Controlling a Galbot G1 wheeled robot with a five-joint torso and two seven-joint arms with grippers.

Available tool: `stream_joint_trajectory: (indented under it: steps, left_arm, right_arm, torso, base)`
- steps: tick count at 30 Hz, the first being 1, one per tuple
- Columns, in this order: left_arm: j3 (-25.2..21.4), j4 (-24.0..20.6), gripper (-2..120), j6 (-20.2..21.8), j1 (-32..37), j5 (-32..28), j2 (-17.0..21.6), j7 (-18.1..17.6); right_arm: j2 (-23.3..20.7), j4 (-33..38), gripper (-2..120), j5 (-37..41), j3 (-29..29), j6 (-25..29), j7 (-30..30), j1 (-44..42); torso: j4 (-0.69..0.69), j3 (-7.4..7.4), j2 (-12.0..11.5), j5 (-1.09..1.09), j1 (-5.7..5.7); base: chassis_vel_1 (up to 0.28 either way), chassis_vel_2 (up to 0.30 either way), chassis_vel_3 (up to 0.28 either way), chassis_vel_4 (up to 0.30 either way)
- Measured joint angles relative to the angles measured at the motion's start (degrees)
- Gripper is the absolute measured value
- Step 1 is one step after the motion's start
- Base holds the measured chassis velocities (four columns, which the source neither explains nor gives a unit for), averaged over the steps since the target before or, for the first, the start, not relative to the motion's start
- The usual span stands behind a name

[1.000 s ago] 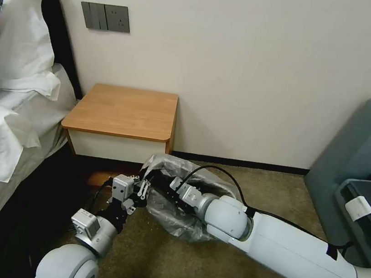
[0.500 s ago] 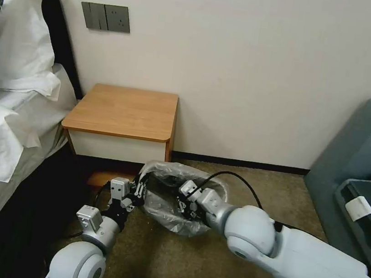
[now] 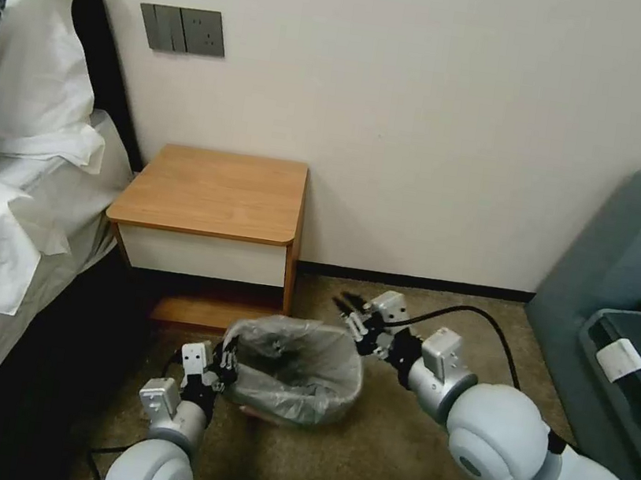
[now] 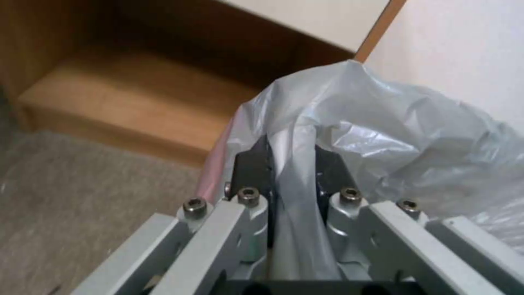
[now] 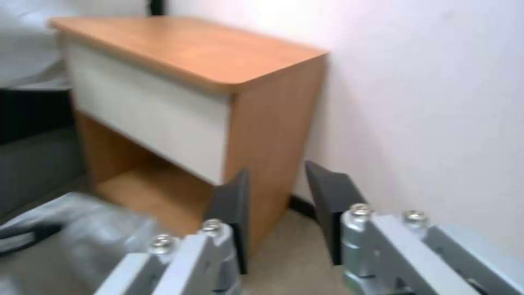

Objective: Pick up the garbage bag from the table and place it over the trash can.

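Left gripper [image 3: 227, 362] at bin's near-left rim, pinched on bag [image 3: 295, 364] fold, likely to pin liner in place. Bag lines bin [image 3: 252, 413] on carpet, mouth spread over rim. Right gripper [image 3: 350, 312] beyond bin's far-right corner, fingers apart, empty, clear of plastic. Table [image 3: 216, 190] behind, against wall.

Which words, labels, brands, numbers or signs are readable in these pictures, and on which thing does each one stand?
None can be read.
The garbage bag, the table and the wall switch panel carry no visible text.
The white tag on the dark case at the right shows no legible writing.
The left gripper and right gripper show screws but no markings.
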Motion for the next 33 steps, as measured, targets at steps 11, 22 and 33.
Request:
stream_joint_trajectory:
  steps: [11, 22, 33]
  left_arm:
    - [-0.29, -0.95, 7, 1.99, 1.32, -4.79, 1.18, 1.35]
    - [0.07, -3.62, 7, 10.24, -0.56, -10.1, 1.76, -3.63]
    - [0.34, -1.78, 7, 12.54, -0.99, -10.47, 1.27, -4.32]
  right_arm:
    - [9.53, 1.76, 71, -10.8, 9.69, 5.95, 2.37, -17.05]
    - [11.29, 0.43, 100, -12.93, 10.52, 7.55, 2.6, -18.13]
    - [11.79, -0.55, 100, -13.46, 8.81, 7.91, 2.82, -18.06]
  torso:
    - [-0.02, 0.0, 0.0, -0.01, 0.0]
    - [-0.01, 0.0, 0.0, -0.01, 0.0]
    - [0.0, 0.01, 0.0, -0.01, 0.0]
  base:
    - [0.0, 0.0, 0.0, 0.0]
    - [0.0, 0.0, 0.0, 0.0]
    - [0.0, 0.0, 0.0, 0.0]
